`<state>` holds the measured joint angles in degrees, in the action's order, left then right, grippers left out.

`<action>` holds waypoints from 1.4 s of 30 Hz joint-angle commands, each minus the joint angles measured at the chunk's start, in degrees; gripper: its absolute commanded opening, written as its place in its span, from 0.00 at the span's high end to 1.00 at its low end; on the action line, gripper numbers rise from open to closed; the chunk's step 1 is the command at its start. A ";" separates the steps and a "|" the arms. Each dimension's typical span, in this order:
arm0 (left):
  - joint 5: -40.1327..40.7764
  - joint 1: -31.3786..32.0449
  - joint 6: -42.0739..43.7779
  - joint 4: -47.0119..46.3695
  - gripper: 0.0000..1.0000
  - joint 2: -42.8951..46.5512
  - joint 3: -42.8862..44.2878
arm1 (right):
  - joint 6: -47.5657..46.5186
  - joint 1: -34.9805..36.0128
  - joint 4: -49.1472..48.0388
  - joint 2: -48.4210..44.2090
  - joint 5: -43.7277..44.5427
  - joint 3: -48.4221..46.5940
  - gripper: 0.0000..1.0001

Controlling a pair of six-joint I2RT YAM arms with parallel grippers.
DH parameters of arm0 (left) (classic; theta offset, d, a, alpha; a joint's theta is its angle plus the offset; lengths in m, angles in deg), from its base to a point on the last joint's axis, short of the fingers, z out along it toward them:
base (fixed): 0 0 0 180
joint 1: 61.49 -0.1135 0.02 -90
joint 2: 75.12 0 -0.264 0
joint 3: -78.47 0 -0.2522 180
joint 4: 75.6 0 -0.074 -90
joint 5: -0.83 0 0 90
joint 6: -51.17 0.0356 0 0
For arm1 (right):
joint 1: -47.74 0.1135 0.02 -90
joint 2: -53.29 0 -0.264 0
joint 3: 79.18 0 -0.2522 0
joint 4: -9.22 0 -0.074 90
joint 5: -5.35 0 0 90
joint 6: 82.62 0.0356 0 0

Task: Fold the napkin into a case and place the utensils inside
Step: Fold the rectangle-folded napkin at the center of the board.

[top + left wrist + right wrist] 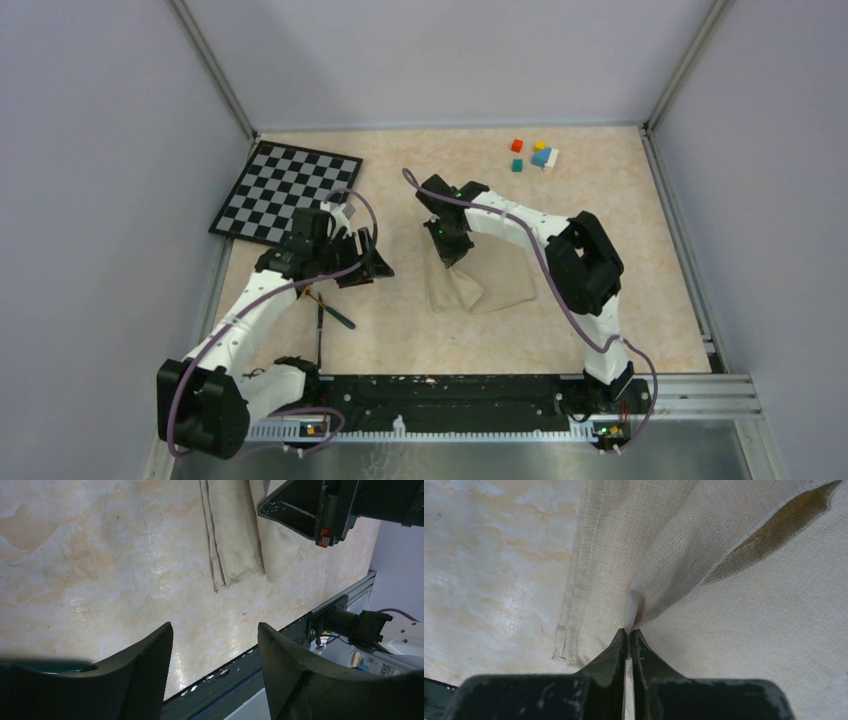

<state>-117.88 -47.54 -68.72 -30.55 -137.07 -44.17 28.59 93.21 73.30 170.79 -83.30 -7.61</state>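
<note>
The napkin (482, 284) lies partly folded at mid-table, a beige-tan cloth with a doubled strip along its left side (235, 540). My right gripper (449, 250) is shut on a pinched ridge of the napkin (734, 620) near its far left part; the tips (630, 631) meet with cloth between them. To the napkin's left my left gripper (366, 262) hangs open over bare table, nothing between its fingers (215, 627). The utensils (320, 330), slim dark sticks, one with a teal-green handle (343, 321), lie under the left arm near the front edge.
A black-and-white checkerboard (285, 190) lies at the far left. Small coloured cubes (537, 155) sit at the far right. A dark metal rail (450, 390) runs along the near edge, and grey walls close in the table's other sides.
</note>
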 commanded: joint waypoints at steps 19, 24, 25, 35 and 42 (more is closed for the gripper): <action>-1.05 -0.24 0.27 -1.44 0.32 2.83 -1.64 | 3.11 -1.85 -1.45 1.22 2.52 -4.23 1.00; -2.48 -0.24 -0.20 -2.51 0.32 2.07 -2.99 | 3.64 -2.02 -0.87 -0.33 3.04 -4.29 1.00; -2.80 -0.29 -0.36 -2.91 0.32 1.91 -3.29 | 3.74 -2.10 -0.90 -0.55 3.08 -4.29 1.00; -4.85 -0.24 -0.68 -4.94 0.32 0.77 -4.60 | 3.78 -2.70 -0.47 -1.34 3.41 -4.31 1.00; -8.73 -0.16 -1.75 -9.35 0.34 -2.63 -6.99 | 4.21 -3.06 -0.62 -3.75 3.78 -2.85 1.00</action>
<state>-123.43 -47.54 -69.66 -35.58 -138.34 -49.72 31.96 90.76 72.54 171.57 -81.05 -9.40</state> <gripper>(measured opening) 0.664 0.012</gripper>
